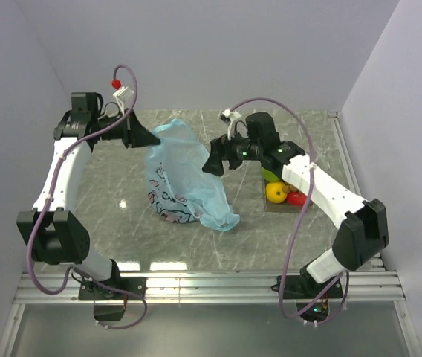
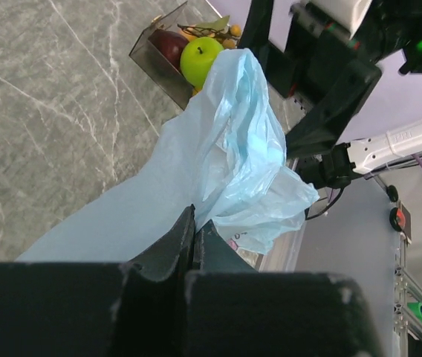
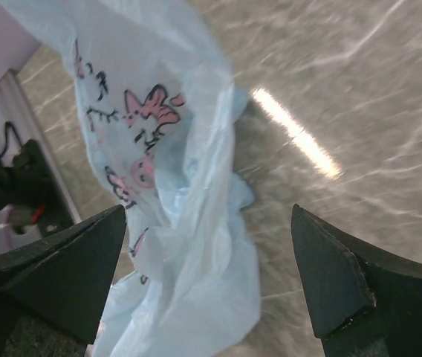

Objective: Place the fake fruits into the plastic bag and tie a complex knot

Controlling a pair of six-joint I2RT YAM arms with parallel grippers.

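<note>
Light-blue, translucent, crinkly plastic bag (image 1: 185,178) with a pink-and-dark cartoon print hangs over mid-table in the top view, its upper edge drawn up to the left gripper (image 1: 148,138). The right gripper (image 1: 215,161) hangs just beside the bag's right flank. Under the right arm, the clear rectangular tray (image 1: 281,205) holds the yellow-orange round fruit (image 1: 276,192), the red fruit (image 1: 295,198) and the green apple (image 1: 269,175). Left wrist view: the fingers (image 2: 205,242) are pressed together, pinching a fold of the bag; the apple, a dark red fruit and small brown balls (image 2: 233,31) sit in the tray beyond. Right wrist view: jaws spread wide, gripping nothing; the printed bag hangs before them over the grey marble-patterned table (image 3: 359,89).
</note>
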